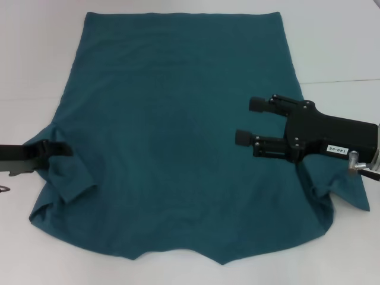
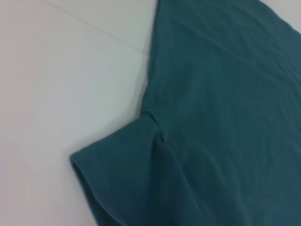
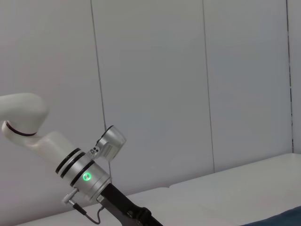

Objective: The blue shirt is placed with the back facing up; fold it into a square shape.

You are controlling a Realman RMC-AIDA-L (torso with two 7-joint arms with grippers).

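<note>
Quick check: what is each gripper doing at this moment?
Left gripper: part open over the blue shirt, at its sleeve.
Right gripper: open, above the shirt, holding nothing.

Left tool [image 1: 59,148] tips visible over sleeve fabric

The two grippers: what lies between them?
In the head view, only blue shirt fabric lies between the left gripper and the open right gripper.
</note>
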